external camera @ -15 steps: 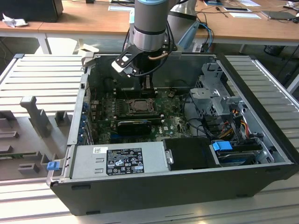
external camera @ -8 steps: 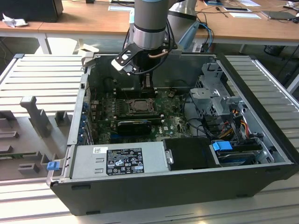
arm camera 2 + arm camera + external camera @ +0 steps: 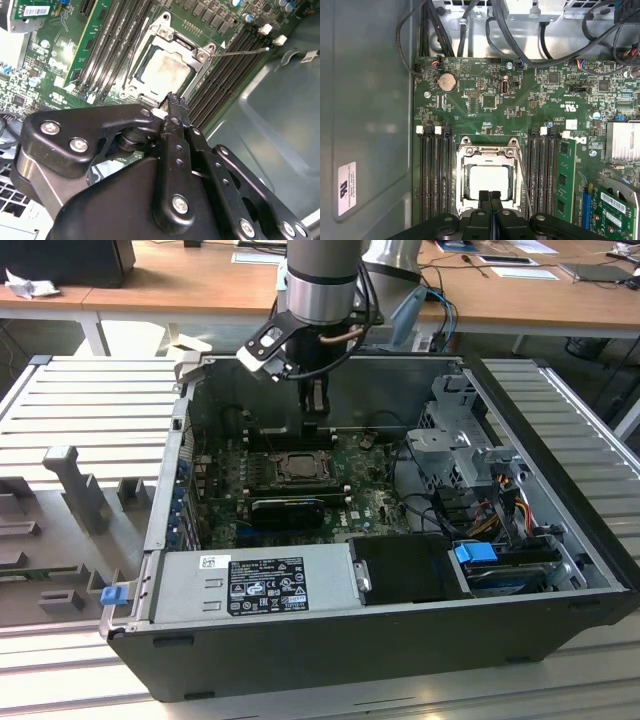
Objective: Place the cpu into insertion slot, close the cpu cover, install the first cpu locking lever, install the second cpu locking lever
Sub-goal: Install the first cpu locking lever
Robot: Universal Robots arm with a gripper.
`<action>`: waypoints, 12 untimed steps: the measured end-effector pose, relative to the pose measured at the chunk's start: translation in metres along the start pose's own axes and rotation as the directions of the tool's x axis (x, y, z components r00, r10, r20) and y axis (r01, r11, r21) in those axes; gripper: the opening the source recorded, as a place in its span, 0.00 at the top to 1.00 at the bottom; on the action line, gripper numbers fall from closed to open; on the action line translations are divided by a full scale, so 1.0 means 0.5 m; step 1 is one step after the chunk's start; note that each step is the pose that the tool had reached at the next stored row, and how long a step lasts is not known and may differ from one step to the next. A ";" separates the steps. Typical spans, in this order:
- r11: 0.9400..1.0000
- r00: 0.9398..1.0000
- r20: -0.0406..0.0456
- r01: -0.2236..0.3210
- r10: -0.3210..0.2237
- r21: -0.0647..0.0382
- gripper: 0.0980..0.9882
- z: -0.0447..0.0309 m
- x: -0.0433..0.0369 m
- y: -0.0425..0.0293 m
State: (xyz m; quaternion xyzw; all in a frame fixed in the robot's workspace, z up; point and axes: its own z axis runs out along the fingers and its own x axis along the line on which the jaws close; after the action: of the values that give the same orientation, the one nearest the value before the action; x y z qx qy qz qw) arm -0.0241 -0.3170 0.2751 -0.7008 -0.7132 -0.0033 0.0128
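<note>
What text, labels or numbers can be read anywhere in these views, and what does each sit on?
Nothing is legible enough to quote.
Black label on the power supply: print too small.
Small white sticker beside it: too small.
White wall sticker on the case wall: blurred.
Barcode sticker on the green card: too small.
Motherboard silkscreen marks: too small.

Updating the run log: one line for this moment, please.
cpu: seated | cpu cover: down around it | tool: shut, at cover's edge
</note>
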 end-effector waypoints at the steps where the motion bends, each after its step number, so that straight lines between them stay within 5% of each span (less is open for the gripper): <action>1: 1.000 1.000 0.000 0.000 0.000 0.000 0.99 -0.004 0.000 0.000; 8: 1.000 1.000 0.000 0.000 0.000 0.000 0.99 -0.041 0.001 -0.001; 12: 1.000 1.000 0.001 0.005 -0.005 0.000 0.99 -0.043 0.001 0.000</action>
State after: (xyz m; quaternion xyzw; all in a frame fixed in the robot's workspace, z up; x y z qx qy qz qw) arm -0.0241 -0.3169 0.2968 -0.6989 -0.7151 -0.0029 0.0124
